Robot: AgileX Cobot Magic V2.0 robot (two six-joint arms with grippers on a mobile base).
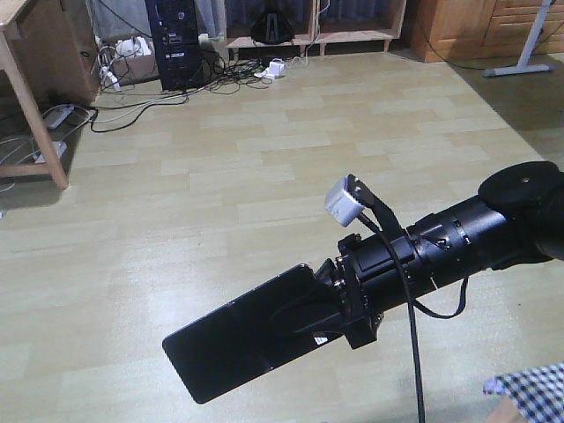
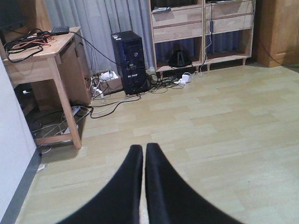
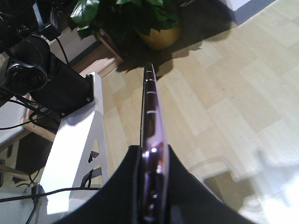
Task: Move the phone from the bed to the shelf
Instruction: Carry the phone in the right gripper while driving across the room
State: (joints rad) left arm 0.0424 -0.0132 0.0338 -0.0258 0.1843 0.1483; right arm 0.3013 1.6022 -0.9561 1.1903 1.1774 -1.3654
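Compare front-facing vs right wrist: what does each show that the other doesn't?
Front-facing only: the phone as a broad black face, the arm carrying it, a PC tower, the shelf foot, a desk leg, a checked bed corner at bottom right. Right wrist only: the phone edge-on with its pinkish rim, a potted plant, a white stand. Both: the right gripper shut on the phone, over pale wood floor.

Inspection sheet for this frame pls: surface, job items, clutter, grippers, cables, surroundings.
Surface: light plank floor.
Job's things: phone held in the air over the floor; bed corner at lower right; shelf across the room.
Clutter: white plug adapters on the floor by the PC tower.
Grippers: right gripper shut on one end of the phone; left gripper shut, empty.
Cables: tangle beside PC tower; power strip.
Surroundings: desk, potted plant.
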